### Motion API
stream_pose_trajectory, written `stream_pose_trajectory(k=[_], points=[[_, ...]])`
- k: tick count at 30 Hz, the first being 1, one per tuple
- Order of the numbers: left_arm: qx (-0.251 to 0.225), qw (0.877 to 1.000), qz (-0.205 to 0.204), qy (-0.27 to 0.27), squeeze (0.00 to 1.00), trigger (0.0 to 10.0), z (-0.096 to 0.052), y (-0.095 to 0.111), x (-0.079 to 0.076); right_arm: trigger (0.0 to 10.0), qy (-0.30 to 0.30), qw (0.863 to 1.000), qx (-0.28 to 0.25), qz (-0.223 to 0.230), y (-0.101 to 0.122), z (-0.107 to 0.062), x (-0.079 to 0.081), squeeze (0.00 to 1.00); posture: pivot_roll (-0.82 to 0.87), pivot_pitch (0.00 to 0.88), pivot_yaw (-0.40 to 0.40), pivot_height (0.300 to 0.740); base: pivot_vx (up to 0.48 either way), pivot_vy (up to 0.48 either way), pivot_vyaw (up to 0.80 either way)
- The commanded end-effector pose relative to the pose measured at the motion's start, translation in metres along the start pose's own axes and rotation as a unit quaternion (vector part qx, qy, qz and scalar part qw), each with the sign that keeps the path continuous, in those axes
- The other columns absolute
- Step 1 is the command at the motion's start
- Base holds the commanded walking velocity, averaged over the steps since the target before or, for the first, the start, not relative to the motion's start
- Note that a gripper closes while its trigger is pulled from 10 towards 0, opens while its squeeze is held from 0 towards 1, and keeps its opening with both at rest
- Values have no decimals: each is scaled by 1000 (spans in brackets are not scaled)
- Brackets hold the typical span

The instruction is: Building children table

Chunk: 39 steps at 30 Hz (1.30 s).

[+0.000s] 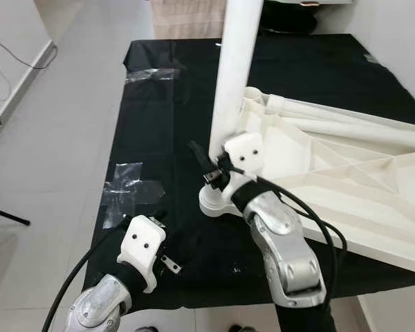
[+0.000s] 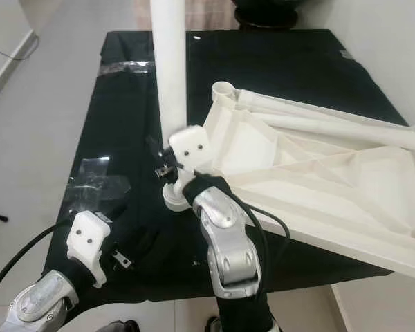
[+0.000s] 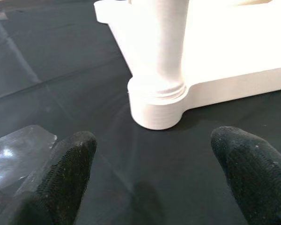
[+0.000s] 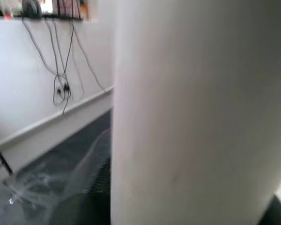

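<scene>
The white table leg [image 1: 234, 69] stands upright in the corner socket [image 1: 218, 200] of the overturned white tabletop [image 1: 346, 180], its top cut off. The right gripper [image 1: 209, 166] seems up against it but not yet closed, fingers partly hidden. The left gripper [image 3: 154, 187] hangs spread, just short of the socket, above black cloth [image 1: 159, 104].

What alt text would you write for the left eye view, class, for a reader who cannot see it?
The right claw is at the base of an upright white table leg standing in the corner socket of an upside-down white tabletop on a black cloth. The left claw hovers nearby.
</scene>
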<state>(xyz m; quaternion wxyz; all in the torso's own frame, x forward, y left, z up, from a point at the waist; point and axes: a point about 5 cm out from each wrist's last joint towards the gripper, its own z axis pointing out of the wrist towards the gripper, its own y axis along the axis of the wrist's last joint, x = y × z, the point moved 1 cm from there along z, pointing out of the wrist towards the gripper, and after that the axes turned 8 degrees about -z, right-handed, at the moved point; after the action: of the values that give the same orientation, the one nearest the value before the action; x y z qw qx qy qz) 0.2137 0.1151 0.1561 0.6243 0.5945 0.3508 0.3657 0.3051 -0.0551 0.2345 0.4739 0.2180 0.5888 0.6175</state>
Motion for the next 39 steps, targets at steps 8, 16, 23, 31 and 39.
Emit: stream_pose_trajectory(k=[8,16,23,31,39], points=[[8,1000,-7,3,0,10000,-5,-4,-1,10000,203,977,-54,26,11,7,-15,1000,20,202,-45,740,0,0,0],[10,1000,-8,1,0,10000,-11,-4,-6,10000,297,954,-46,23,-1,14,-22,0,60,232,-52,740,0,0,0],[16,1000,-9,1,0,10000,-19,-2,-11,10000,273,959,-49,52,-5,34,-50,0,82,253,-46,740,0,0,0],[18,1000,-11,1,0,10000,-20,-2,-12,0,238,966,-77,65,-4,42,-64,0,83,251,-44,740,0,0,0],[17,1000,-11,1,0,10000,-15,-4,-10,0,128,987,-77,61,-4,42,-67,0,59,218,-54,740,0,0,0]])
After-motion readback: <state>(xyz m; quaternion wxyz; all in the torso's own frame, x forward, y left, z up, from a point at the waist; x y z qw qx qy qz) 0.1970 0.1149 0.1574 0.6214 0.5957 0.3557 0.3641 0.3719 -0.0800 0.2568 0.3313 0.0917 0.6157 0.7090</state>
